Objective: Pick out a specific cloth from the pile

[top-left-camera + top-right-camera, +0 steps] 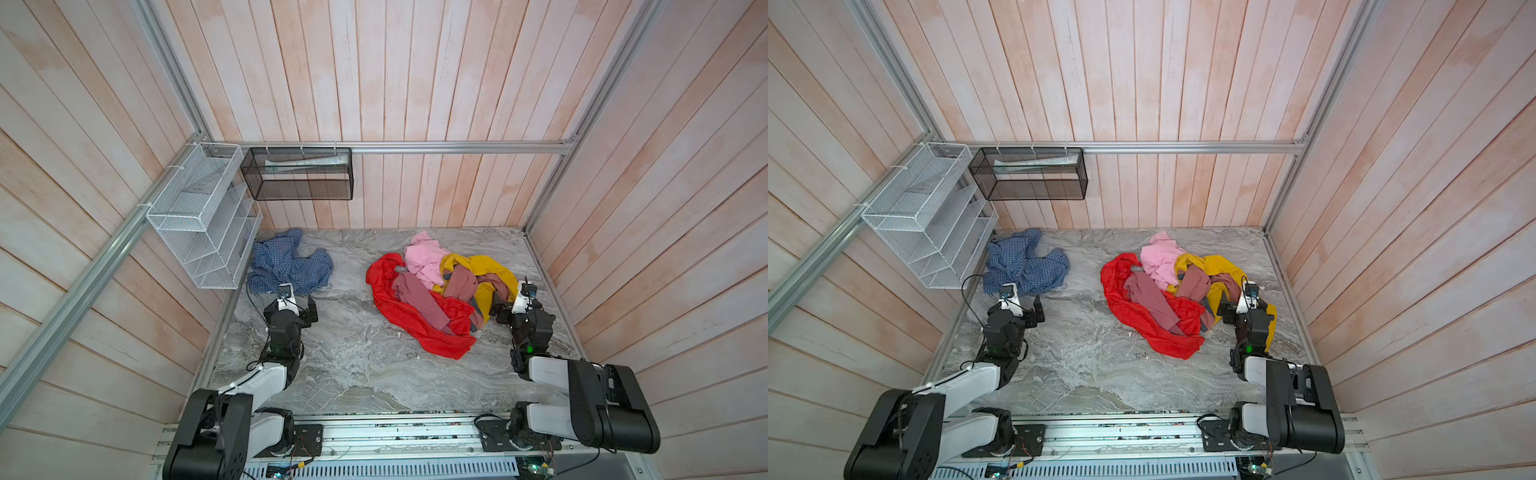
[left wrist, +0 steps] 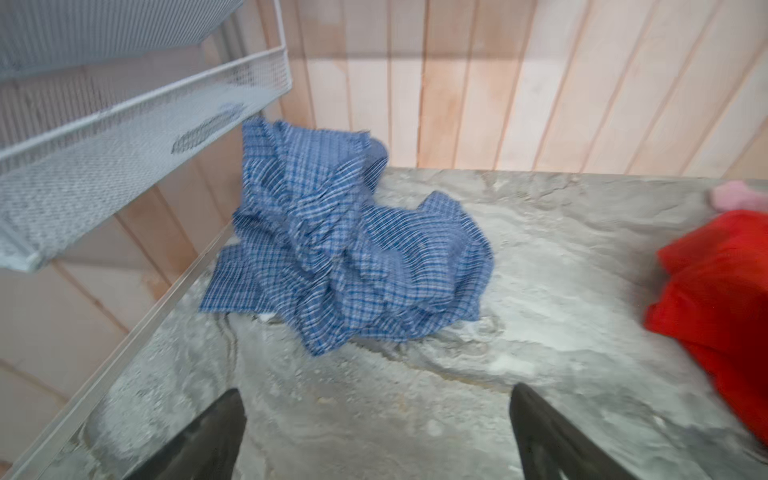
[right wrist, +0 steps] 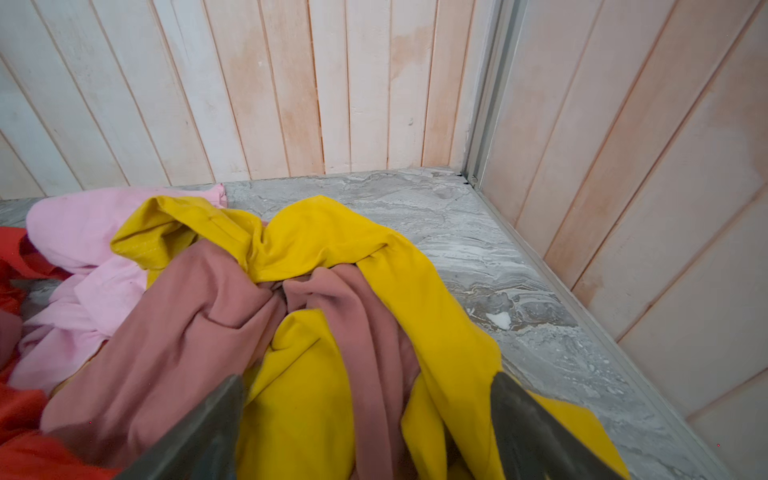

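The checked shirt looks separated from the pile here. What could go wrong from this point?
1. The right end effector hangs open over the pile, jaws astride the yellow garment. If it closes or drops, it could snag the wrong cloth.
2. The checked shirt lies close below the white wire rack. The open, empty left end effector faces it, and lifting the shirt there might strike the rack.
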{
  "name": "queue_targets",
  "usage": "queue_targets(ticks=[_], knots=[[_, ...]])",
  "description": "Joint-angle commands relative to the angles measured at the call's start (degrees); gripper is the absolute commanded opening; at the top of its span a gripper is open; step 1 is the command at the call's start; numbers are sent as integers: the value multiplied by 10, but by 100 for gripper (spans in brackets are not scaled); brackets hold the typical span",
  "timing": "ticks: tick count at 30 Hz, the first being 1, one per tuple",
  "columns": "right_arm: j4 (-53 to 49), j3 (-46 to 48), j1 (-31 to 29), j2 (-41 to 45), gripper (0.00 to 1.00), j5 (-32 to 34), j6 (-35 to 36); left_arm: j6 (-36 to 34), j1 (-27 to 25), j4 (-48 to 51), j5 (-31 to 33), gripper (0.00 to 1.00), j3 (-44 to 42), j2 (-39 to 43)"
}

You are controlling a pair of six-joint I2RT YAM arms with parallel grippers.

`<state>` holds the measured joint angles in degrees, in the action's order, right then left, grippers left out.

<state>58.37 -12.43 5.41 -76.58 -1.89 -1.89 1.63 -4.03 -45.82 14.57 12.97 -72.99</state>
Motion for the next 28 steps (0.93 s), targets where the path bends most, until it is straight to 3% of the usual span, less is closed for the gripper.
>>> queue_targets(ticks=[1, 3, 7, 9, 17, 28], knots=[[20, -17, 8, -15, 91, -40, -8, -10, 21, -183, -55, 100, -12, -51], [78, 2, 8, -34, 91, -52, -11, -3, 37, -152, -85, 100, 13, -82], [107, -8, 7, -92, 91, -68, -3, 1, 41, -296, -82, 100, -10, -171], [136, -5, 1, -111, 92, -57, -6, 5, 43, -204, -98, 100, 11, -141], [108, -15, -4, -105, 95, -51, 2, 7, 38, -186, -64, 100, 31, -153], [107, -16, -5, -105, 96, -47, 2, 2, 42, -178, -94, 100, 35, -153]])
